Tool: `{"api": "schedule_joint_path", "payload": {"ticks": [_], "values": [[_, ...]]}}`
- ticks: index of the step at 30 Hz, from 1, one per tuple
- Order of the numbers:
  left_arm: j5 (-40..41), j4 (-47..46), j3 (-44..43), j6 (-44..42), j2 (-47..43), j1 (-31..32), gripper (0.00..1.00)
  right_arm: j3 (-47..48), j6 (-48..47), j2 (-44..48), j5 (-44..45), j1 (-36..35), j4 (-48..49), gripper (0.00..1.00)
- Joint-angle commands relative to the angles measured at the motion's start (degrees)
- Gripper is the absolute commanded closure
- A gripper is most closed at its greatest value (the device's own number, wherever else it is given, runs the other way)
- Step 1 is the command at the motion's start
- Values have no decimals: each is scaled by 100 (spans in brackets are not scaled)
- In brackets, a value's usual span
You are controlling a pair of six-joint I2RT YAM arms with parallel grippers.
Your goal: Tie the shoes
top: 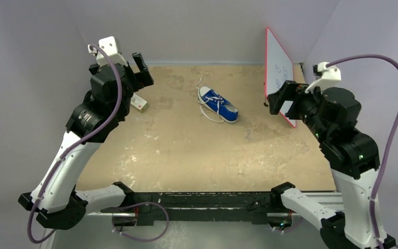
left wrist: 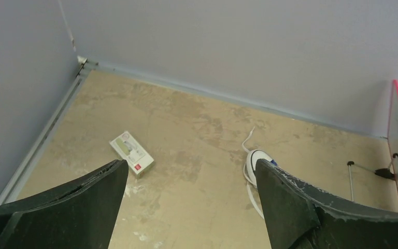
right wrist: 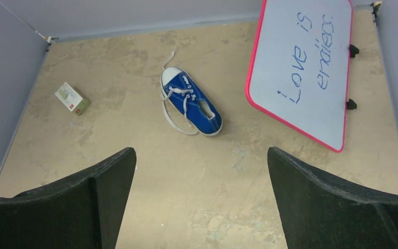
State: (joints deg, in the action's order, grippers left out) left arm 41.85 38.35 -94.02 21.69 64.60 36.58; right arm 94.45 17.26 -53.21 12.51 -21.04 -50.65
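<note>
Blue sneaker (right wrist: 194,101) lay on its sole on the far middle of the table (top: 186,155), toe cap toward the back wall (top: 197,31), heel angled to the near right. Laces (right wrist: 172,111) were undone: one end trailed off past the toe toward the back wall, and a long loop sagged on the table along the shoe's left side.

Left gripper (left wrist: 190,171) hung high over the far-left part of the table with its jaws spread wide and nothing between them. Right gripper (right wrist: 201,155) did the same over the right side, jaws wide apart and holding nothing.

Edges: small white-and-red box (left wrist: 132,154) sat near the left wall (left wrist: 15,93), well apart from the sneaker. Pink-rimmed whiteboard (right wrist: 306,67) stood tilted along the right edge. From above, the right gripper overlapped its lower rim, and I could not tell whether they touched.

Open room: bare tabletop ran from the sneaker to the near edge, and on both of its sides.
</note>
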Motion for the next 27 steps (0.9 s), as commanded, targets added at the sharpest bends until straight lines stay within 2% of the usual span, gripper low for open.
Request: {"api": "schedule_joint_path", "payload": {"ticks": [1, 6, 14, 22, 27], "values": [[-572, 473, -36, 792, 217, -706, 6, -123, 259, -319, 323, -183, 227, 1], [-1140, 1049, -34, 1351, 614, -1405, 4, -241, 307, -714, 209, -349, 443, 1], [-2100, 1793, -61, 2016, 1128, -1987, 2, -1012, 5, -1078, -868, -500, 2145, 1], [-2494, 2448, 74, 2316, 1128, -2165, 1, -603, -330, -2564, -2217, -583, 2316, 1], [-2581, 2955, -26, 2440, 1068, -2194, 1, -269, -786, -3564, -2257, -965, 2269, 1]]}}
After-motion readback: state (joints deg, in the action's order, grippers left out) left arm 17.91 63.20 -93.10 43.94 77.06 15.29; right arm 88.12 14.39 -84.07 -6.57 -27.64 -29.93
